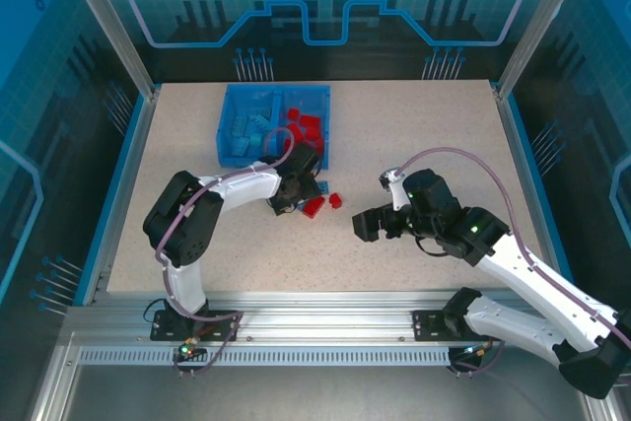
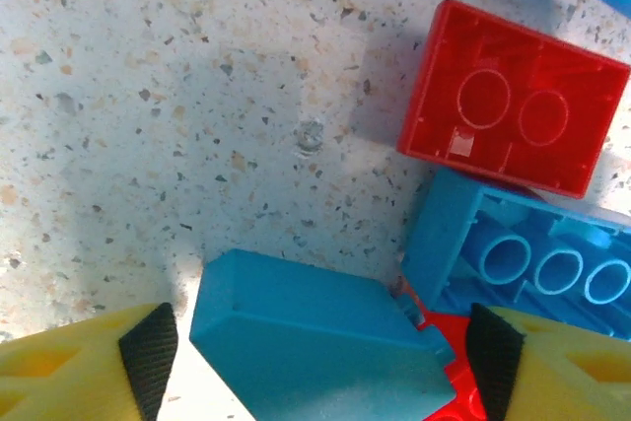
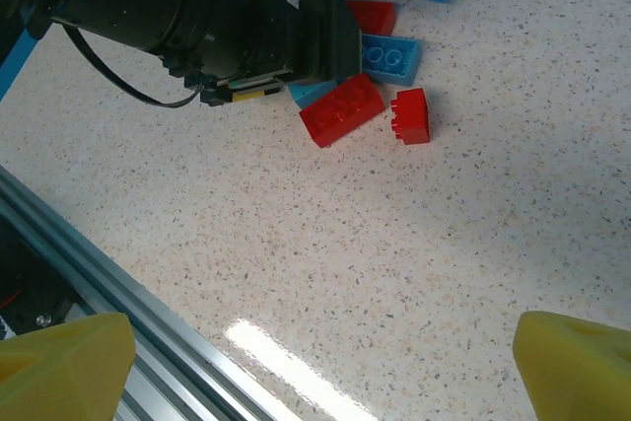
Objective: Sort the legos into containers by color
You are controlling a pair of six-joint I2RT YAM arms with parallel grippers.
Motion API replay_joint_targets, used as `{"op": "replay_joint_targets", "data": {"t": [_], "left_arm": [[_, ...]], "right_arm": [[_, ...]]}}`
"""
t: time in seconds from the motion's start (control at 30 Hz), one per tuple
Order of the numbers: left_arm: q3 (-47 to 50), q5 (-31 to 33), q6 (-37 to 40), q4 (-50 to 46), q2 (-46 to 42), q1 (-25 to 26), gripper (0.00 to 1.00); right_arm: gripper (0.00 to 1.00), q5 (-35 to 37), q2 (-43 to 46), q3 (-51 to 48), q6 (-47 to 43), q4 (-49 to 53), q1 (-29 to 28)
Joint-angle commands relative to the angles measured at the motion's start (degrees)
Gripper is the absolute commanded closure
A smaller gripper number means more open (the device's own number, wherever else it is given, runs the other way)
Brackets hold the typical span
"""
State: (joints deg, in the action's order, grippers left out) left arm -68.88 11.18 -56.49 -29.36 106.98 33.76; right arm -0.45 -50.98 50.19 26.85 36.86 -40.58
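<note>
The left gripper [image 2: 317, 370] stands with jaws apart astride a light blue brick [image 2: 296, 327], a sliver of gap showing at each black pad [image 2: 148, 352] (no firm squeeze visible). The right gripper [image 3: 315, 362] hangs spread wide, nothing between its fingers, at 3 o'clock from the loose pile [image 1: 320, 202]. Speckled tabletop [image 1: 424, 135], blue panel walls [image 1: 59, 96] around. At that brick's 1 o'clock lie an upturned red brick [image 2: 513, 96] and a hollow-side-up blue brick [image 2: 537, 263]. The blue bin [image 1: 225, 140] sits at 11 o'clock from the pile, blue bricks left, red right.
</note>
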Motion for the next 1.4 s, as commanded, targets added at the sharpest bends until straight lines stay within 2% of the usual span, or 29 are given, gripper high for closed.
{"op": "replay_joint_targets", "data": {"t": [0.0,0.37,0.53,0.67,0.73,0.83,0.93,1.03,1.13,1.37], "left_arm": [[0.2,1.9,1.7,-4.8,0.3,-0.3,0.26],[6.6,3.0,3.3,-5.3,-4.2,-1.5,0.49],[7.0,3.4,4.3,-5.7,-6.1,-1.8,0.61],[5.7,3.3,5.9,-7.7,-11.7,-1.7,0.68],[4.4,5.1,7.2,-8.9,-15.4,-1.7,0.69],[0.5,12.7,10.2,-11.7,-20.0,-2.5,0.69],[-4.0,17.3,13.7,-12.2,-21.4,-6.4,0.68],[-9.0,16.6,15.9,-10.5,-19.3,-12.6,0.68],[-15.4,14.5,17.4,-8.6,-13.6,-17.5,0.68],[-40.4,7.4,19.5,-15.4,8.9,-24.0,0.68]], "right_arm": [[0.00,1.0,1.1,-0.2,0.9,0.6,-0.1],[0.00,1.0,-0.4,-0.1,1.6,0.2,-0.1],[0.00,-5.5,-1.1,-0.6,-0.3,-2.3,-0.4],[0.00,-8.9,-1.5,-0.7,-0.7,-4.6,-2.0],[0.00,-8.1,-1.2,-0.5,-0.3,-5.1,-2.4],[0.00,-6.4,-1.0,-0.2,0.0,-5.7,-2.5],[0.00,-5.5,-1.3,-0.2,0.3,-5.7,-2.5],[0.00,-5.4,-1.8,-0.1,0.7,-5.7,-2.5],[0.00,-5.1,-2.1,-0.1,1.1,-5.7,-2.5],[0.00,-4.0,-2.3,-0.2,0.9,-4.2,-2.4]]}}
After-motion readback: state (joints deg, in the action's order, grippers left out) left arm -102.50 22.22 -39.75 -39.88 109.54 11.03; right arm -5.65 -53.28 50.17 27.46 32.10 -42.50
